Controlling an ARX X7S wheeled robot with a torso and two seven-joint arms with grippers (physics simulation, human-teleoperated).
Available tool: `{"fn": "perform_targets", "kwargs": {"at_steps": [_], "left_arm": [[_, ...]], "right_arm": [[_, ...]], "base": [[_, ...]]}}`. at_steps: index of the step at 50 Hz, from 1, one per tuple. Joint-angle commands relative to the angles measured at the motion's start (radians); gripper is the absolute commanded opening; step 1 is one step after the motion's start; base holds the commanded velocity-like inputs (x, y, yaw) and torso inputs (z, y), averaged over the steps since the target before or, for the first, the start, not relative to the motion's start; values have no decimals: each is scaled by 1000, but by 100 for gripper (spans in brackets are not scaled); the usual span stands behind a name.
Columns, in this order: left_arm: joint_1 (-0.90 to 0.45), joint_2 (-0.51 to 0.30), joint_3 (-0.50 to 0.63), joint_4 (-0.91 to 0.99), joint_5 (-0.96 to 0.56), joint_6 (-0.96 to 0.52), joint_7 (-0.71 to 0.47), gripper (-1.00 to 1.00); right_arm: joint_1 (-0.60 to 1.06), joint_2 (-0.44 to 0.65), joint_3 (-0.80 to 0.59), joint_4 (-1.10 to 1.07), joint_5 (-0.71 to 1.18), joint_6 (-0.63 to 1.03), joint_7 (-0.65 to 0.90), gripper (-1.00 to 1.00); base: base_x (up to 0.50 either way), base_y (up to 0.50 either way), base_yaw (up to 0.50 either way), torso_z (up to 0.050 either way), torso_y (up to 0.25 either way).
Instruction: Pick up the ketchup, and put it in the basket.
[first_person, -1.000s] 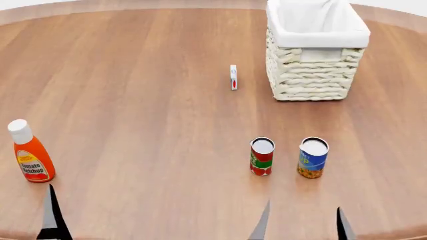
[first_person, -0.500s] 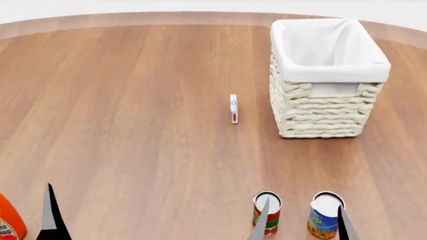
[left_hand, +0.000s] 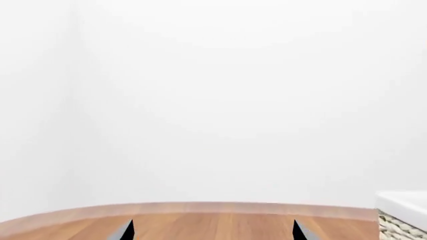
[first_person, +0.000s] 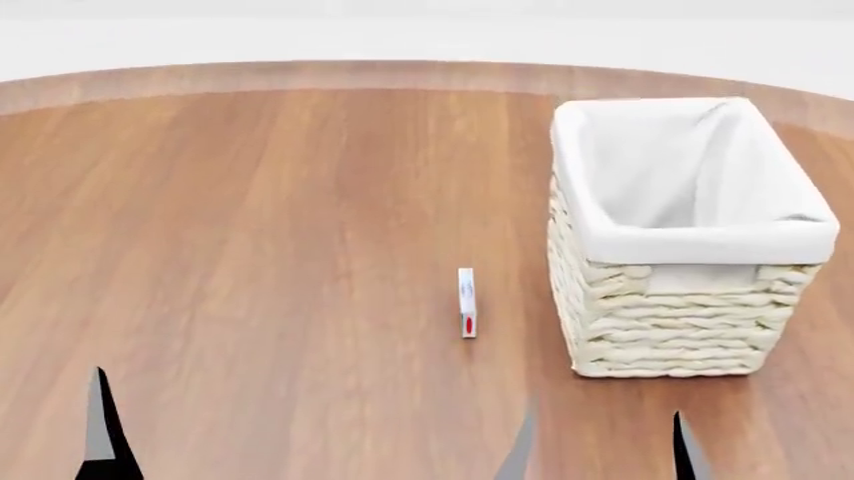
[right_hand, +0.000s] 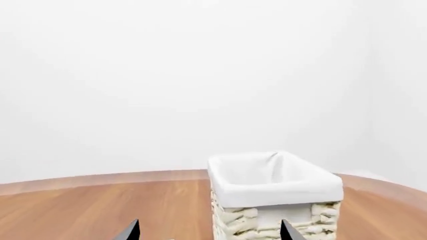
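- Basket (first_person: 687, 240): stands upright on the wooden table (first_person: 267, 220), on the robot's right side of the head view. The white cloth liner is folded over the rim, and the inside shows only cloth.
- Ketchup: in none of the three current views, so its position cannot be told.
- Small white carton (first_person: 467, 301) with a red patch at its lower end: stands edge-on on the table, just beside the basket on the basket's left, apart from it.
- Left gripper (left_hand: 212, 231): only two dark fingertips show in the left wrist view, set well apart with nothing between them, short of the table's far edge and facing a plain white wall. A corner of the basket shows at the side of that view.
- In the head view only one left fingertip shows, at the lower border.
- Right gripper (right_hand: 209, 231): two dark fingertips, spread wide, hold nothing. The basket lies ahead, seen between and beyond them, not touching.
- Right gripper tips (first_person: 597, 450) in the head view: cut by the lower border, near the basket's front; probably clear of it, but the crop makes this uncertain.
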Motion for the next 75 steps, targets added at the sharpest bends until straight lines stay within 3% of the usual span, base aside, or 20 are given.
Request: {"fn": "perform_targets", "kwargs": {"at_steps": [1,15,26,49,65,70,71,72,73,75], "left_arm": [[-2,8,-15,-16,1,9,27,100],[-3,-3,-4,-23,0,12,19,100],[-5,-10,3,-28,-2,17,12,100],[-8,-22,16,-36,-14,19,1,100],[-3,-70,28,14,-112,9,62,100],[59,-98,16,75,-126,-3,61,100],[102,-119,-19,138,-276,-97,63,100],[120,-129,-26,152,-303,-91,61,100],[167,-141,-43,165,-229,-38,49,100],[224,-159,-66,192,-250,-20,54,100]], "right_arm": [[2,-12,21,14,-2,-23,-19,100],[7,-3,17,21,31,-7,-16,100],[1,13,4,15,42,-31,-26,100],[1,23,-10,30,44,-54,-10,100],[-2,33,-29,41,60,-75,-18,100],[-2,36,-36,44,65,-73,-20,100],[-1,36,-38,45,67,-73,-21,100],[0,36,-38,46,68,-74,-21,100],[2,35,-40,53,69,-75,-22,100],[2,35,-43,57,68,-76,-21,100]], "base": [[500,0,0,0,0],[500,0,0,0,0],[8,0,0,0,1],[0,0,498,0,0],[0,0,0,0,0],[0,0,0,0,0],[0,0,0,0,0],[0,0,0,0,0],[0,0,0,0,0],[0,0,0,0,0]]}}
